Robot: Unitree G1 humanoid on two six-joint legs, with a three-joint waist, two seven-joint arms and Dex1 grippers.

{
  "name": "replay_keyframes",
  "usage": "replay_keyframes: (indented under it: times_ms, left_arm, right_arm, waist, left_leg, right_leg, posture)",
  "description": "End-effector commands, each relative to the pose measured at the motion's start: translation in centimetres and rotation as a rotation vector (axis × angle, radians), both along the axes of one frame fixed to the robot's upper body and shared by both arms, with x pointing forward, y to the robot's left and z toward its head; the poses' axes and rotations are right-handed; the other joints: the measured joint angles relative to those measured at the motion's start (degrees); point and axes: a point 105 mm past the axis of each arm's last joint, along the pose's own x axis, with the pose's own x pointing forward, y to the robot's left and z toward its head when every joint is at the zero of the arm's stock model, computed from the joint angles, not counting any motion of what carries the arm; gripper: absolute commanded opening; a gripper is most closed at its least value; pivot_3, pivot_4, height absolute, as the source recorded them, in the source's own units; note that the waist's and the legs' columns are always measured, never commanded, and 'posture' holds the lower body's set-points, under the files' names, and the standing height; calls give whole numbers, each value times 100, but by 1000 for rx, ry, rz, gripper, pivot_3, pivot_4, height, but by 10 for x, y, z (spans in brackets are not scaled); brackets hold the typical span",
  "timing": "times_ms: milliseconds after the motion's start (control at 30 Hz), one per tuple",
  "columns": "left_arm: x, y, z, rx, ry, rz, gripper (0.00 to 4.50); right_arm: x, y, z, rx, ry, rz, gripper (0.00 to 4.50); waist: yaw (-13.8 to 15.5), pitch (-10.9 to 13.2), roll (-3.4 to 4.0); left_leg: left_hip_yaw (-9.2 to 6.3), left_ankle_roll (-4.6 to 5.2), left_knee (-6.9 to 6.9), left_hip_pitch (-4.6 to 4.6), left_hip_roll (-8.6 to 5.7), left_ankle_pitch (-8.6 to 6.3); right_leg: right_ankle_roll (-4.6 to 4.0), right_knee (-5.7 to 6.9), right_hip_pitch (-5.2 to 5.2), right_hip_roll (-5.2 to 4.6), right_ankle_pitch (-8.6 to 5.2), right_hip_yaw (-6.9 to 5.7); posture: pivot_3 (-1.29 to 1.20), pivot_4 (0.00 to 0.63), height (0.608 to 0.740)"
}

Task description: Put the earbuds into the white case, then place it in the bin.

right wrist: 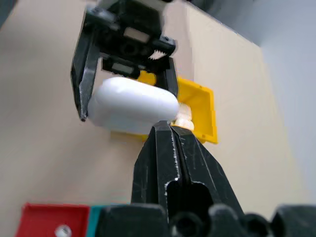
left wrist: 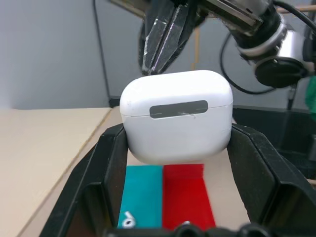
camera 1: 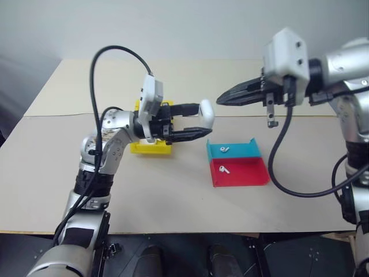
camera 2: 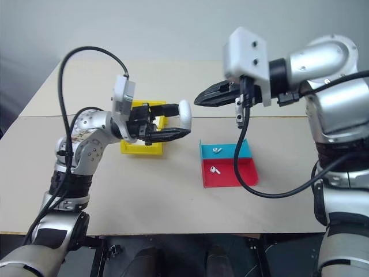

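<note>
- Holding the white case [camera 1: 206, 115] clamped between its fingers above the table [camera 1: 52, 161], the left gripper [camera 1: 199, 121] presents it lid-shut; a slight grip could let it twist.
- Right gripper [camera 1: 222, 99], fingers pressed together and empty, points at the case; prodding the lid may knock it loose.
- Earbuds lie apart: one in the blue tray [camera 1: 251, 151], one in the red tray [camera 1: 253, 173].
- Yellow bin [camera 1: 151, 148] sits left, behind the left gripper.

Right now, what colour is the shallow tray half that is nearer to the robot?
Red; the shallow red tray half shows best in the left eye view.
</note>
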Motion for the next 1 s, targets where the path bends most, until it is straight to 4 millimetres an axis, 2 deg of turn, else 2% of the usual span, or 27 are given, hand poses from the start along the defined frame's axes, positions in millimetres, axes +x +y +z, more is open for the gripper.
replay_keyframes:
  times_ms: [33,133,200,267,333,367,500,633,700,800,1000]
  left_arm:
    - [1,15,10,-25,-48,111,2766]
    - [22,41,11,-29,-30,420,2766]
    - [32,53,8,-16,-22,575,2766]
    - [48,72,-5,33,-11,788,2766]
    - [56,86,-15,30,37,922,2766]
    - [58,89,-18,11,70,952,2766]
    - [71,94,-45,114,124,1085,2766]
    - [89,98,-60,164,219,1175,2766]
    - [96,96,-68,208,247,1179,3507]
    - [98,92,-66,208,248,1158,4464]
    - [89,98,-40,148,178,1142,4489]
  right_arm:
    - [-21,-16,22,188,43,-72,27]
    - [-30,-31,-3,239,211,-175,27]
    - [-33,-34,-11,268,283,-222,27]
    - [-31,-34,-21,326,371,-283,27]
    - [-32,-31,-31,350,419,-312,27]
    - [-34,-29,-34,350,424,-314,27]
    - [-37,-21,-40,380,407,-326,27]
    - [-38,-17,-42,394,395,-334,27]
    - [-37,-16,-43,399,391,-337,0]
    - [-37,-14,-45,404,389,-342,0]
    - [-40,-17,-46,410,395,-337,0]
  waist:
    - [-2,0,0]
    - [0,-1,-2]
    - [-12,0,-2]
    - [-17,-1,-2]
    - [-20,-2,-2]
    - [-11,-2,-2]
    - [-2,-2,-3]
    - [59,-2,-4]
    - [73,-3,-7]
    - [83,-3,-6]
    - [62,-3,-7]
  left_leg:
    - [-2,0,-1,1,1,0]
    - [-7,3,-3,6,3,-2]
    - [-6,4,0,8,2,-2]
    - [-1,3,4,11,-1,-1]
    - [-2,3,1,23,0,-2]
    - [-3,3,-1,25,0,-2]
    - [-4,2,0,8,-2,-1]
    - [-8,3,0,4,-3,-2]
    - [-10,2,2,4,-3,-1]
    - [-10,2,0,5,-4,-2]
    - [-9,3,-4,2,-3,-2]
  right_leg:
    - [0,0,1,2,0,-1]
    - [0,-3,9,2,0,-3]
    - [0,-5,12,1,0,0]
    - [0,-7,7,0,0,7]
    - [0,-9,13,2,0,8]
    - [0,-9,15,3,0,9]
    - [1,1,8,0,0,5]
    - [2,-1,8,0,1,0]
    - [2,-10,9,0,1,-2]
    - [1,-8,9,0,1,-1]
    - [1,-6,7,1,1,-1]
  posture:
    - [0,150,740]
    - [0,150,740]
    - [0,150,740]
    - [0,150,740]
    - [0,150,740]
    - [0,150,740]
    - [0,150,740]
    - [0,150,740]
    - [0,150,740]
    - [0,150,740]
    - [0,150,740]
